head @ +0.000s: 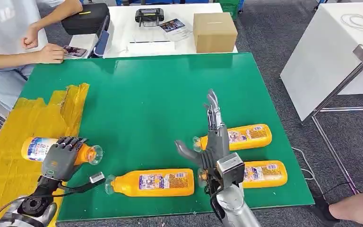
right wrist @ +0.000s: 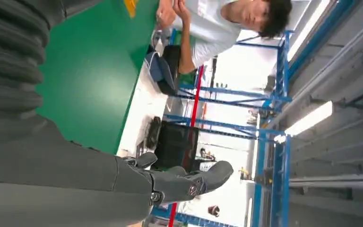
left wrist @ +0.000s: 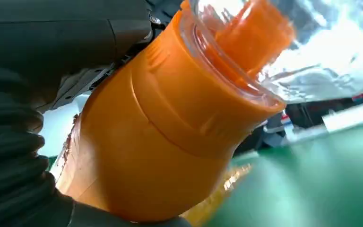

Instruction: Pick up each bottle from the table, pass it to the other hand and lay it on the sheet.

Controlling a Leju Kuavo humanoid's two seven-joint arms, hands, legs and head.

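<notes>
Fingers of the left hand [head: 62,158] wrap an orange bottle [head: 38,148] with a clear cap, held above the table; right hand [head: 212,142] spread, holding nothing.

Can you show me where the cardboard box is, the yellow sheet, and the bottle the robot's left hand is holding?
cardboard box [head: 214,32], head view, middle of its near side.
yellow sheet [head: 9,124], head view, a bare patch.
held bottle [head: 35,148], head view, on its label.
left hand [head: 62,157], head view, back of the hand.
</notes>
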